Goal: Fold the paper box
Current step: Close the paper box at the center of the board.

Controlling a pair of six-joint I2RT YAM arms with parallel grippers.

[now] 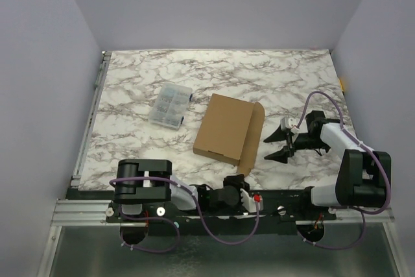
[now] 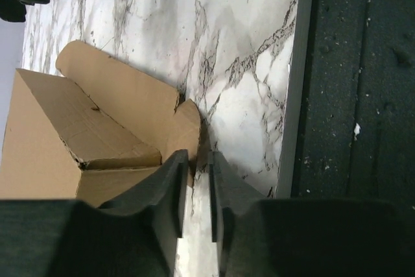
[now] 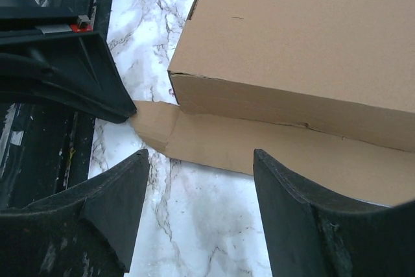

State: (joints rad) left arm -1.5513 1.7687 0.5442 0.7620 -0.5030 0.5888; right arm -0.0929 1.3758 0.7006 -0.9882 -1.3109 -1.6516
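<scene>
My left gripper (image 2: 198,157) at the paper box (image 1: 224,126) corner.
I see its fingers narrow against the flap (image 2: 123,92), grip unclear; my right gripper (image 3: 201,154) stands wide open just beside that flap.

Matt, fibrous plain brown cardboard box (image 3: 305,24) ahead of the right gripper's (image 3: 200,155) dull, rough black fingers (image 3: 110,212), over a smooth, faintly glossy white marble-patterned tabletop (image 3: 194,244)
</scene>
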